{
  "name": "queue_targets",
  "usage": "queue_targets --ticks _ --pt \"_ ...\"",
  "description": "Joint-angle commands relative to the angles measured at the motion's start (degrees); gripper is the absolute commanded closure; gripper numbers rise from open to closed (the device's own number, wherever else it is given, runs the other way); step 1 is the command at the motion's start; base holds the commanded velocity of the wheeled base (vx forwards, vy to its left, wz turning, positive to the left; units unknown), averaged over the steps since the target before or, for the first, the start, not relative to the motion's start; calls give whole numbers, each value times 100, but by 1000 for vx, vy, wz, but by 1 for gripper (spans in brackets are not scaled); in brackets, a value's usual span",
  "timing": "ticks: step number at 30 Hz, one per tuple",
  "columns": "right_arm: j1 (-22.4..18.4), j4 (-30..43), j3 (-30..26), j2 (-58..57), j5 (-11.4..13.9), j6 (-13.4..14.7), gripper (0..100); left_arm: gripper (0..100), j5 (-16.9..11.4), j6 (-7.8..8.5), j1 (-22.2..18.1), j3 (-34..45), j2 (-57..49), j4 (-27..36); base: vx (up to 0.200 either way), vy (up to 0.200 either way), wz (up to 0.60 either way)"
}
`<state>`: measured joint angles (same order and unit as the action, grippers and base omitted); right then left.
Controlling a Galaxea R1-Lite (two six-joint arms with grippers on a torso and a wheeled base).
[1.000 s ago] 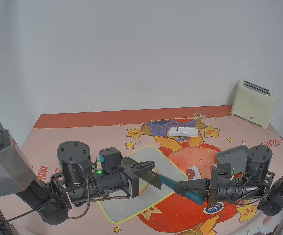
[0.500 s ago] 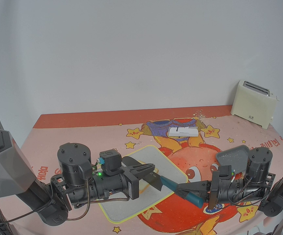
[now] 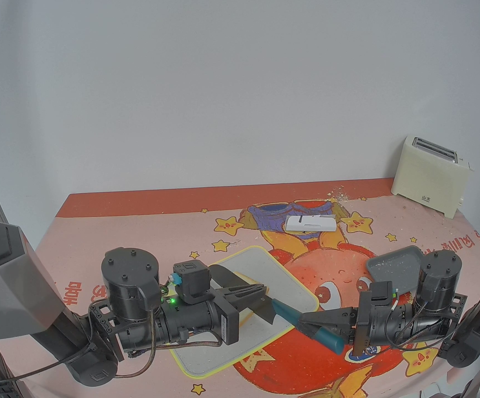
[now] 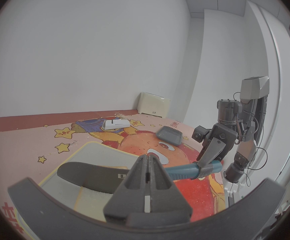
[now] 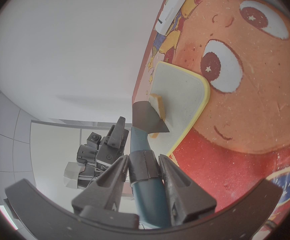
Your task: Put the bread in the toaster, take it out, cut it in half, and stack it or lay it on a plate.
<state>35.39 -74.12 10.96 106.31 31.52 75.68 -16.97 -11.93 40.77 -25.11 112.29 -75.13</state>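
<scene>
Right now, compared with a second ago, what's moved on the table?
The left end effector, shut over the bread, and the right end effector, shut on the knife, both edged slightly toward the robot. Cutting board, plate and toaster stayed put.

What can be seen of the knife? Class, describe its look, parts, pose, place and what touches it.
The knife has a broad dark grey blade and a teal handle that looks like plastic. The right gripper is shut on the handle. The blade stands on edge over the cutting board, with its lower edge on the slice of bread. The shut left gripper sits close above the blade; whether they touch cannot be told.
</scene>
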Motion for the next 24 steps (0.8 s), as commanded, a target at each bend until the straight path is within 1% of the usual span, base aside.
queue_targets --ticks 1,24 --pt "3 -6 11 12 3 -1 100 100 1 -2 2 -2 83 -10 0 0 0" --pt "12 -6 64 30 3 -1 100 100 18 -11 -16 -143 267 -19 0 0 0"
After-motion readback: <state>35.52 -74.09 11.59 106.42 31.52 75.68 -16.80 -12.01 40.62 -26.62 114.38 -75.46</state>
